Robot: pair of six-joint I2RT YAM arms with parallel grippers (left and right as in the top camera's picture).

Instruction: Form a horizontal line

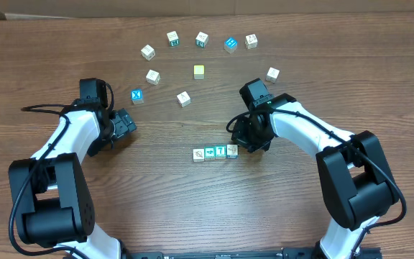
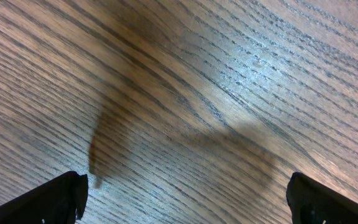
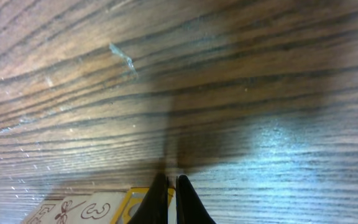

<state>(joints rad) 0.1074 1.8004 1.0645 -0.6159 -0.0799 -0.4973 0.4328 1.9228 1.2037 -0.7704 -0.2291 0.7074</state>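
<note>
Four small cubes make up the horizontal line (image 1: 215,152), lying just below frame centre in the overhead view: white, teal, teal marked 7, white, set close side by side, the row tilted slightly up to the right. Right gripper (image 1: 243,146) sits at the row's right end with jaws pressed fully together, holding nothing; whether its tips touch the end cube cannot be told. Left gripper (image 1: 126,124) is centre-left, well apart from the row, jaws spread wide over bare table (image 2: 185,81). Judgement: the cubes are rigid, light and hard-edged with smooth printed faces, and likely to slide readily on the grained wood. They are best taken across two opposite flat sides, or nudged squarely with closed tips, since an off-centre push would probably twist one out of line
</note>
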